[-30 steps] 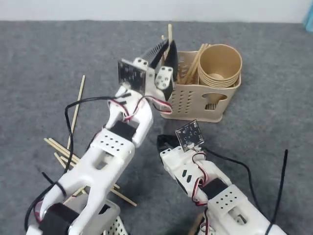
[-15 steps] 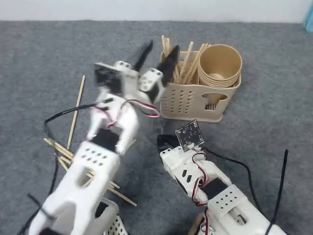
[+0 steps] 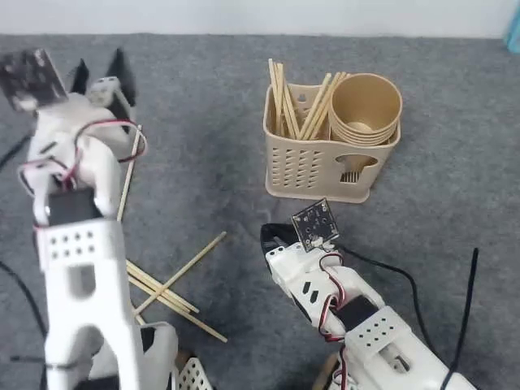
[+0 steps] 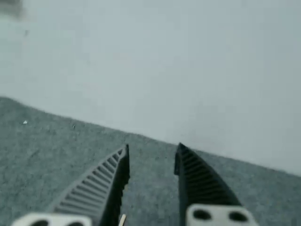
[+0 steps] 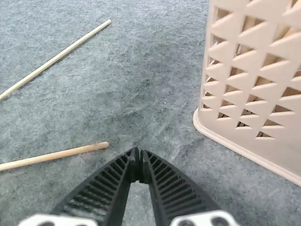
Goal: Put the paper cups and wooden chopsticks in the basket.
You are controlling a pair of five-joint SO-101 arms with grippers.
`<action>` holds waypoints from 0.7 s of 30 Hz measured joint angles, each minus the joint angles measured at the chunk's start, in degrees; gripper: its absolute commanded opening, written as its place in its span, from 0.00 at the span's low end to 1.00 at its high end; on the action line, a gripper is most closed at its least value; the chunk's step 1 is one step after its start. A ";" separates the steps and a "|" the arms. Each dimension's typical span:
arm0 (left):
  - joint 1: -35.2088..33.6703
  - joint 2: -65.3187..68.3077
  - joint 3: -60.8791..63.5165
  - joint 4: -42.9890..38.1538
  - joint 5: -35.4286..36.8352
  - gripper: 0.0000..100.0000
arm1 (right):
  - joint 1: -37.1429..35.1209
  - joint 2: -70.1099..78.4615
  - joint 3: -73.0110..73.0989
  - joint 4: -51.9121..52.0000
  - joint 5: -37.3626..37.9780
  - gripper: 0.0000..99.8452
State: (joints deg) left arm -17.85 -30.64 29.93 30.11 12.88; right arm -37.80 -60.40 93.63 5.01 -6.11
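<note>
The beige basket (image 3: 313, 166) stands at the back of the grey mat, holding a stack of paper cups (image 3: 366, 110) and several upright wooden chopsticks (image 3: 284, 97). My left gripper (image 3: 100, 69) hangs open and empty at the far left, above one loose chopstick (image 3: 127, 175); its fingers (image 4: 117, 174) frame bare mat and wall. More chopsticks (image 3: 166, 288) lie crossed in front of the left arm. My right gripper (image 3: 268, 234) is shut and empty, low on the mat before the basket (image 5: 254, 94), with two chopsticks (image 5: 56, 59) (image 5: 51, 156) nearby.
The right arm's black cable (image 3: 463, 309) trails at the lower right. A white perforated base (image 3: 191, 374) sits at the front edge. Open mat lies between the basket and the chopstick pile.
My left arm has swung from the basket to the far left with its gripper open. More chopsticks now stand in the basket. The right arm has not moved.
</note>
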 measured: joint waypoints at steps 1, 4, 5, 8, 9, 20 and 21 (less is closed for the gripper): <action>-0.70 2.64 -0.88 0.00 0.00 0.05 | 0.00 0.00 0.00 0.00 0.00 0.01; -2.20 10.46 -3.69 0.00 0.00 0.07 | 0.00 0.00 0.00 0.00 0.00 0.01; -2.37 12.92 -4.92 0.26 0.00 0.09 | 0.00 0.00 0.00 0.00 0.00 0.01; -2.37 20.40 -9.32 3.08 0.00 0.14 | 0.00 0.00 0.00 0.00 0.00 0.01; -2.37 22.95 -10.99 4.75 0.00 0.15 | 0.00 0.00 0.00 0.00 0.00 0.01; -2.37 51.69 -35.52 24.44 -5.63 0.15 | 0.00 0.00 0.00 0.00 0.00 0.01; -2.37 54.15 -37.71 25.41 -5.54 0.15 | 0.00 0.00 0.00 0.00 0.00 0.01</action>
State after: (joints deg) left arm -20.22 23.52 -7.78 55.52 7.34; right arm -37.80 -60.40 93.63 5.01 -6.11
